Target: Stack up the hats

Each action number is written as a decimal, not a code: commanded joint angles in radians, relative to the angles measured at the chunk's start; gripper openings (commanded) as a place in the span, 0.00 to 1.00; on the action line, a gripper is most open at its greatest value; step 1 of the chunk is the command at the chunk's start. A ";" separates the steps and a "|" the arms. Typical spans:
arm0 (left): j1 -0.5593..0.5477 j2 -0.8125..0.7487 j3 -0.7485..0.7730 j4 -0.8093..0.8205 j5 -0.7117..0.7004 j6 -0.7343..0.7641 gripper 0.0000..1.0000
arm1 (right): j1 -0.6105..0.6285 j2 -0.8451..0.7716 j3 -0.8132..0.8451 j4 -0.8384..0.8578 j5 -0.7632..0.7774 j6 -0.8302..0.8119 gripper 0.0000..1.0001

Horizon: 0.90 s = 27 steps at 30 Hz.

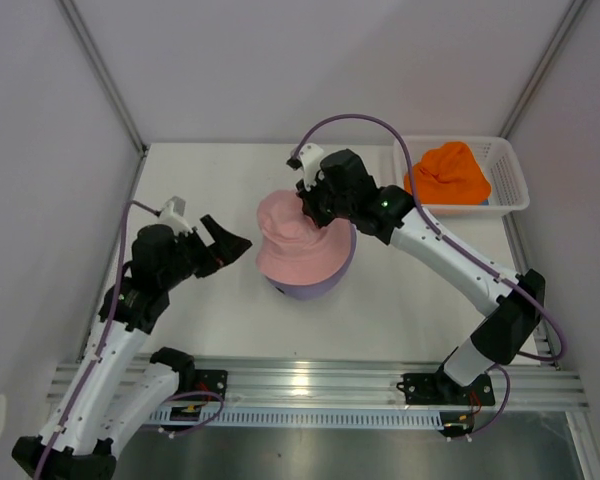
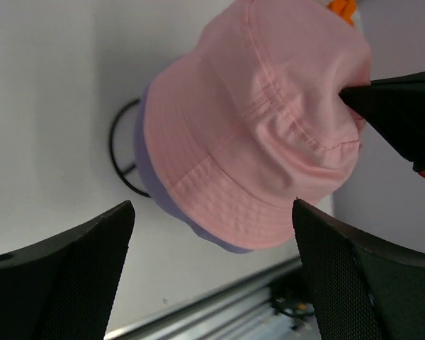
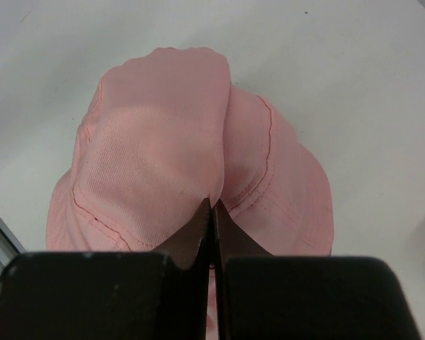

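Right hand (image 3: pixel 212 204) pinching pink hat (image 3: pixel 156 142), lavender hat (image 2: pixel 143 152) mostly hidden beneath, left hand (image 1: pixel 230 240) spread

Pink hat (image 1: pixel 295 245), lavender hat (image 1: pixel 315 292), orange hat (image 1: pixel 450 172)

I see a white table (image 1: pixel 210 180) boxed in by plain pale panels: a back wall (image 1: pixel 310 60), a left wall (image 1: pixel 30 200) and a right wall (image 1: pixel 585 120). Where the panels meet, a left strut (image 1: pixel 102 75) and a right strut (image 1: pixel 545 65), both grey metal, slant down to the table's far corners. Along the near edge lies a ribbed aluminium rail (image 1: pixel 310 383), with a slotted strip (image 1: pixel 320 415) just below it. Beyond that sits a dull grey surface (image 1: pixel 330 455); I cannot tell if it is floor. The light is soft and even, the shadows are faint, and a bright glare sits mid-rail.
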 commanded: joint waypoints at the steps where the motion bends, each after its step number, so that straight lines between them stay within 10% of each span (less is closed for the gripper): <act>1: 0.010 -0.017 -0.148 0.210 0.187 -0.357 0.94 | -0.007 -0.047 -0.010 0.040 -0.004 0.035 0.00; 14: 0.008 -0.068 -0.481 0.611 0.155 -0.754 0.70 | -0.007 -0.099 -0.076 0.081 0.010 0.074 0.00; 27: -0.001 0.030 -0.472 0.734 0.152 -0.748 0.45 | -0.007 -0.096 -0.086 0.088 0.002 0.090 0.00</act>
